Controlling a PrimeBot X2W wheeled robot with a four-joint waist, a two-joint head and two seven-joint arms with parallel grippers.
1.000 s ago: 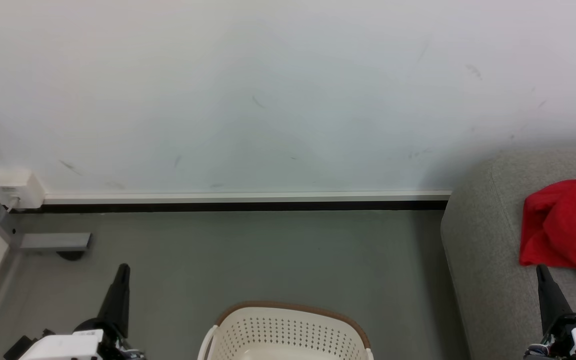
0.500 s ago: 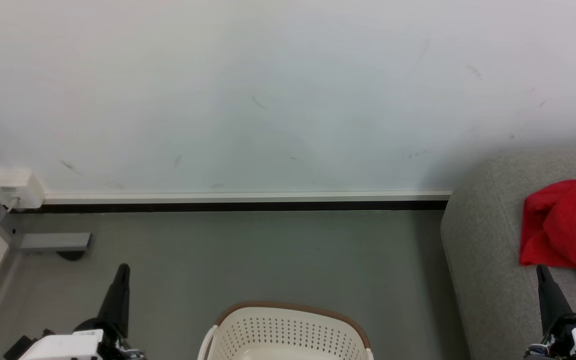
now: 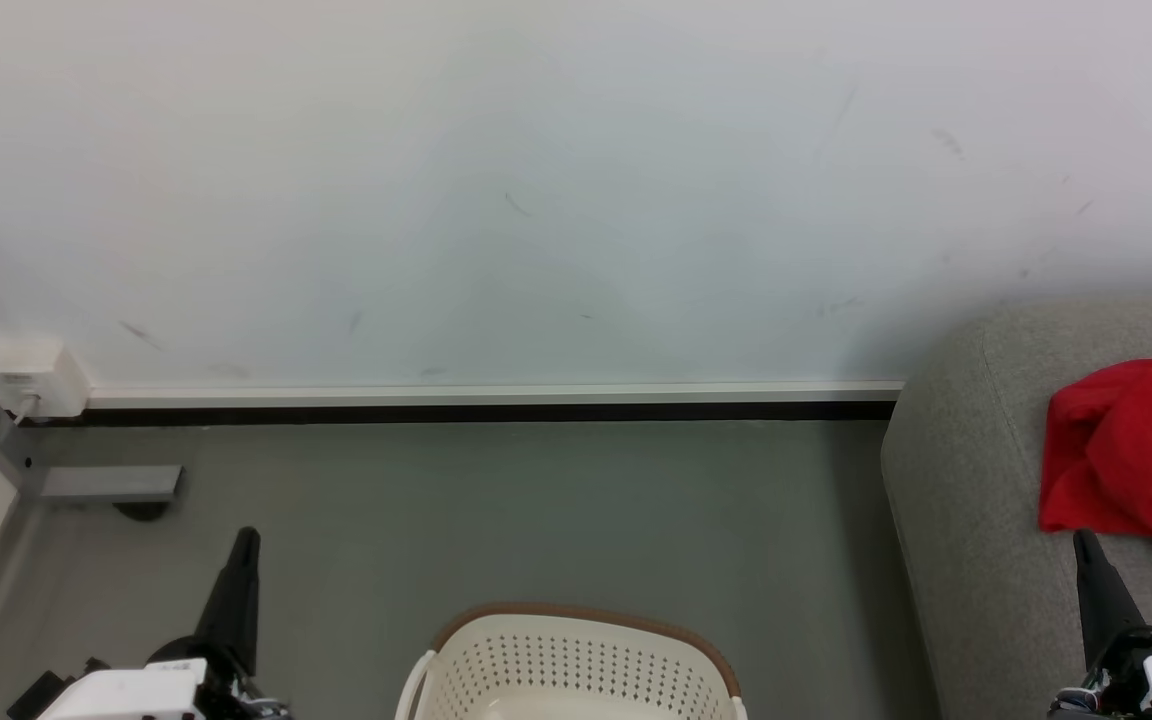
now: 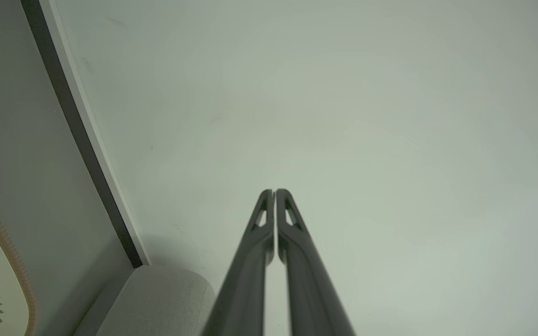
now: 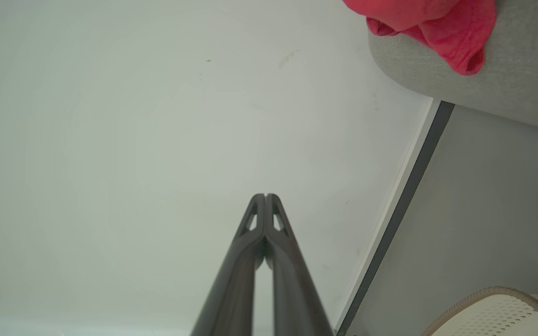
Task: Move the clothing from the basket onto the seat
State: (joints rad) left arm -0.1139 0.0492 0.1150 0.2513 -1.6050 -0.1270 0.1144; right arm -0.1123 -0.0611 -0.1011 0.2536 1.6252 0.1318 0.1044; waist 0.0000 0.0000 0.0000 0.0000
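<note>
Bright red clothing (image 3: pixel 1136 455) lies crumpled on the light grey seat (image 3: pixel 966 480) at the right edge of the head view; the right wrist view has the clothing (image 5: pixel 432 23) and seat (image 5: pixel 521 79) at its top right. The cream basket (image 3: pixel 576 660) with a brown rim stands on the floor at bottom centre; its inside is cut off by the frame. My left gripper (image 3: pixel 246 540) is shut and empty to the basket's left, fingertips together (image 4: pixel 274 192). My right gripper (image 3: pixel 1084 540) is shut and empty just below the clothing, tips closed (image 5: pixel 265 196).
A white wall with a pale skirting board (image 3: pixel 486 395) runs behind the grey floor. A white socket box (image 3: pixel 31 375) and a grey metal frame (image 3: pixel 106 483) sit at the left corner. Open floor lies between basket and wall.
</note>
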